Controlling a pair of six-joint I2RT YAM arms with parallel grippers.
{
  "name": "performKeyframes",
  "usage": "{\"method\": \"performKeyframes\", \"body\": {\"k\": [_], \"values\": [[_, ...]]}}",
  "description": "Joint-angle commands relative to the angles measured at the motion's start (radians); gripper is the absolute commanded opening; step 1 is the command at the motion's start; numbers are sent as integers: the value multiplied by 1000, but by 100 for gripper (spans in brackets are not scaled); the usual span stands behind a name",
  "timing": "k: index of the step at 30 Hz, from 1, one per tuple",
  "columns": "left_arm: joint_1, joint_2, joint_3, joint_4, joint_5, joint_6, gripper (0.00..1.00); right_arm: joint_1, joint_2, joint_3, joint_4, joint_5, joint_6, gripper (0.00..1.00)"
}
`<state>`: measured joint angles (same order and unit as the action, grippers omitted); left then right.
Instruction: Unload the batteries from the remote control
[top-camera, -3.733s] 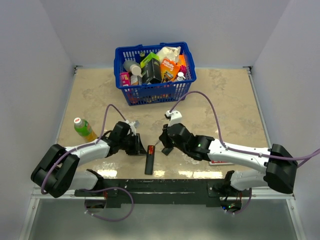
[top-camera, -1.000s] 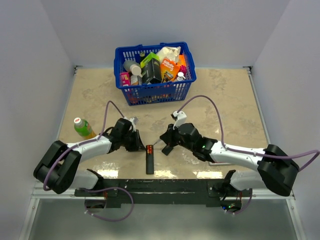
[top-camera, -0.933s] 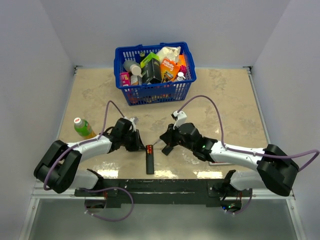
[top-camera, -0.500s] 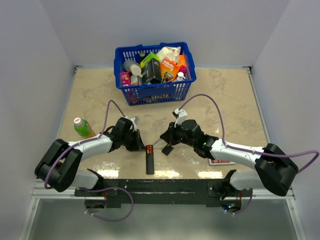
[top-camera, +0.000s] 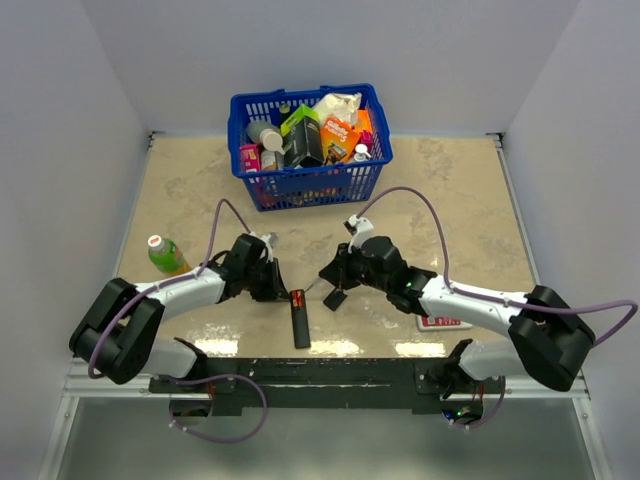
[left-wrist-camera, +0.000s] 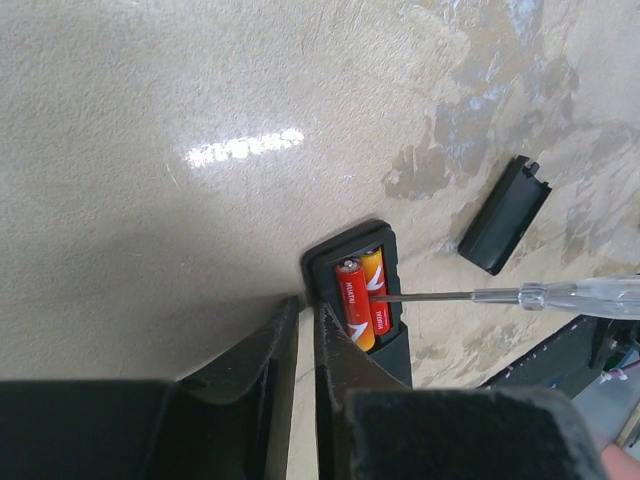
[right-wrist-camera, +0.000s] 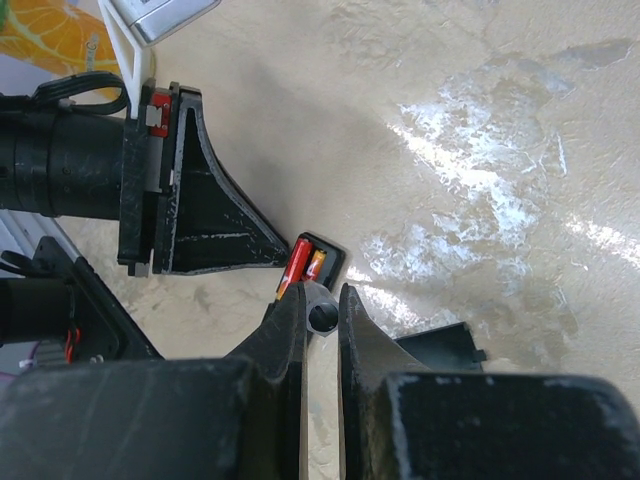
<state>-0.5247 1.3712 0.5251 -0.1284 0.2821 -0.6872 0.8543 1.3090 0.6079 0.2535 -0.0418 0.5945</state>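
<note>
The black remote control (top-camera: 299, 325) lies at the near middle of the table with its battery compartment open at the far end. Two red batteries (left-wrist-camera: 359, 300) sit side by side in it, also seen in the right wrist view (right-wrist-camera: 304, 268). My left gripper (left-wrist-camera: 308, 308) is shut, its tips against the compartment's left corner. My right gripper (right-wrist-camera: 322, 300) is shut on a clear-handled screwdriver (left-wrist-camera: 560, 294), whose thin shaft reaches the right battery. The black cover plate (left-wrist-camera: 505, 215) lies loose on the table to the right of the remote.
A blue basket (top-camera: 310, 185) full of packages stands at the back middle. A green bottle (top-camera: 168, 256) stands at the left. A small red and white card (top-camera: 441, 322) lies under my right forearm.
My right arm has shifted a little toward the back, uncovering more of the card beneath it. The screwdriver tip stays at the batteries. The left gripper and remote have hardly moved.
</note>
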Motion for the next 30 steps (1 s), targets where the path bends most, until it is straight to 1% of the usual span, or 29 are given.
{"method": "performKeyframes", "body": {"k": [1, 7, 15, 30], "values": [[0, 12, 0, -66, -69, 41, 17, -23, -8, 12, 44, -39, 25, 0], [2, 25, 4, -60, -58, 35, 17, -24, -4, 3, 78, -75, 42, 0], [2, 11, 4, -57, -43, 26, 17, -26, 52, 24, 98, -101, 51, 0], [0, 11, 13, -73, -49, 23, 16, -26, 3, 36, 52, -95, 31, 0]]}}
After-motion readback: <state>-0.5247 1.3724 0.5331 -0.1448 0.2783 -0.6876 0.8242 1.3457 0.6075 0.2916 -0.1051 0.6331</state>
